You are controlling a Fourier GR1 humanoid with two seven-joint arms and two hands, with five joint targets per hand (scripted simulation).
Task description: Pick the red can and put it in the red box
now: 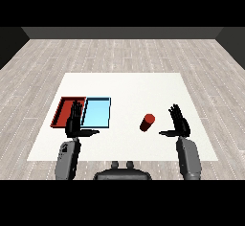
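1. Robot w/ both hands raised over a white bench (124, 84), red can (147, 122) untouched between them. The can sits right of centre on the bench, tilted or lying w/ its top toward the upper right; which of the two can't be told from this angle.

2. Right hand (179, 123) is just beside the can, on its right, not touching. Fingers (175, 111) straight & spread, thumb stuck out toward the can: released, grasping nothing. Judged: palm faces the can, so it looks set for a side-on grasp, & this is the nearer hand for the pick.

3. Left hand (74, 123) hovers at the near edge of the two trays, fingers likewise straight, thumb pointing right, nothing held. Judged: it's parked, not needed unless the drop-off calls for it.

4. Red tray (61, 111) lies at bench left w/ light blue tray (97, 113) touching or just beside it on the right. The can is well apart from the red tray, w/ the blue tray between, so the carry has to cross over the blue one.

5. Hard to see: left hand covers the red tray's right near corner & the seam between trays. Tray wall height isn't readable. Forearms cut off at the lower frame. No label or detail visible on the can.
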